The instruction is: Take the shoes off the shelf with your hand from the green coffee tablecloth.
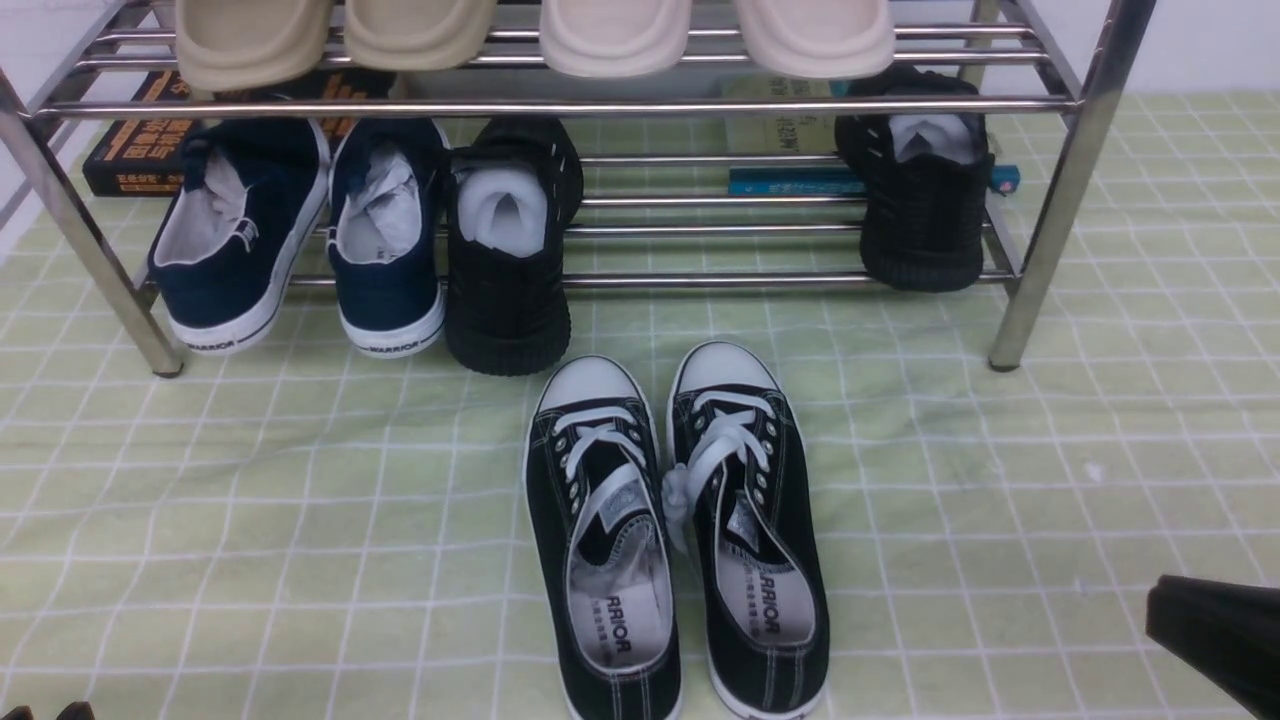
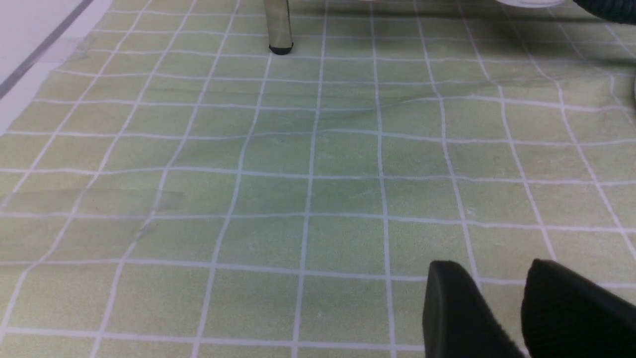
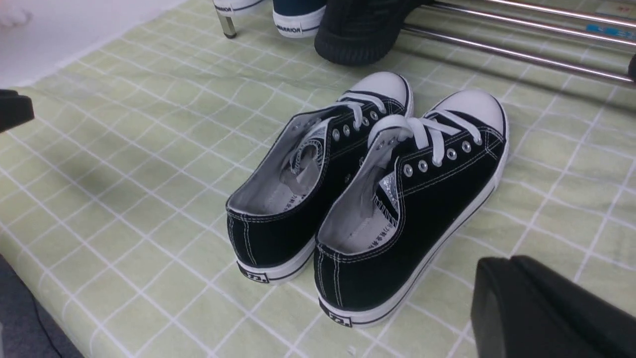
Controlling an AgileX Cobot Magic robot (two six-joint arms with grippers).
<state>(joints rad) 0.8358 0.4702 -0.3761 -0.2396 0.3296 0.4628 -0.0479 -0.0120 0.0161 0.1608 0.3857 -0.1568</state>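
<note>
Two black canvas sneakers (image 1: 690, 500) lie on green gridded cloth (image 1: 300, 520), long axes six-to-twelve, toes at twelve o'clock. The right gripper (image 1: 1215, 630) is closed; the left gripper (image 2: 494, 268) is parted.

The black canvas low-top sneakers (image 3: 437, 194) are matt woven cloth with smooth white rubbery toe caps and soles. The two-tier chrome tube shelf (image 1: 1060, 200) is glossy, mirror-bright metal. The light green grid-lined tablecloth (image 1: 300, 560) is matt, faintly wrinkled fabric.

The green coffee tablecloth (image 1: 1000, 500), slightly wrinkled, carries the shoes (image 1: 680, 530) side by side at six o'clock, toes toward twelve; the shelf (image 1: 600, 105) stands on it at twelve o'clock.
</note>
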